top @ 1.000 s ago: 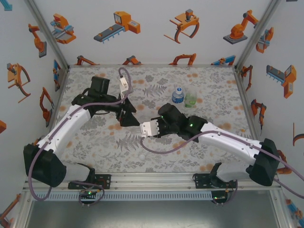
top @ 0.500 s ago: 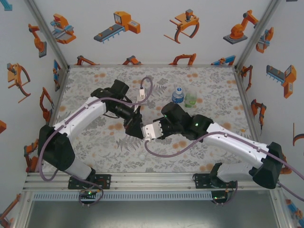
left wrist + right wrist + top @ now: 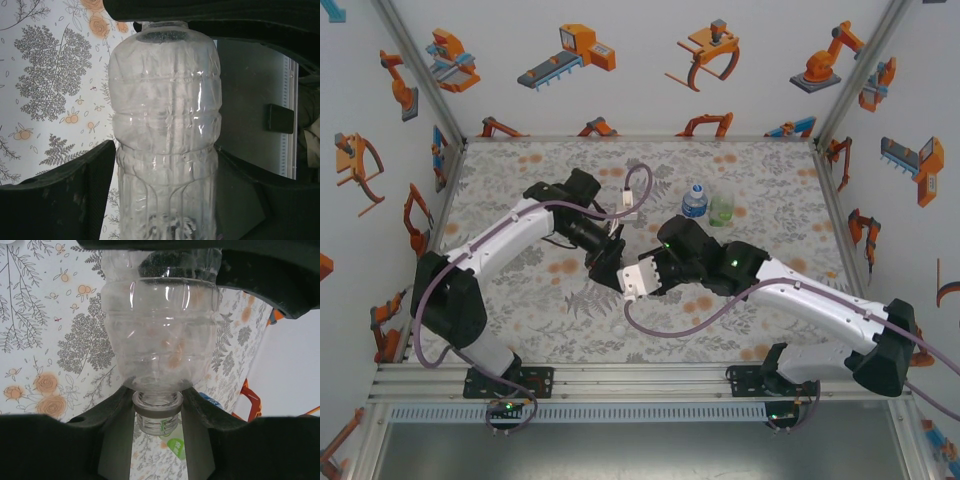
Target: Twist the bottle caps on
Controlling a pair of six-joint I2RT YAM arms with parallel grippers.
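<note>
A plain clear bottle (image 3: pixel 160 340) hangs in the air between my two grippers, lying roughly level. My right gripper (image 3: pixel 157 395) is shut on its neck, just behind the bare threaded mouth (image 3: pixel 159 421), which has no cap on it. My left gripper (image 3: pixel 165 152) has its fingers (image 3: pixel 97 172) closing in on both sides of the clear bottle's (image 3: pixel 165 125) ribbed body. In the top view the left gripper (image 3: pixel 608 268) and the right gripper (image 3: pixel 638 280) meet over the middle of the table. A tiny white bottle cap (image 3: pixel 620 327) lies on the table in front of them.
A blue-labelled bottle (image 3: pixel 694 200) and a green-tinted bottle (image 3: pixel 722 208) stand side by side behind the right arm, toward the back. The patterned table (image 3: pixel 520 310) is walled on three sides. A metal rail (image 3: pixel 650 378) runs along the near edge.
My left arm has swung in toward the right gripper and its jaws are closing round the bottle's body. The right gripper has kept its hold on the neck and barely moved.
</note>
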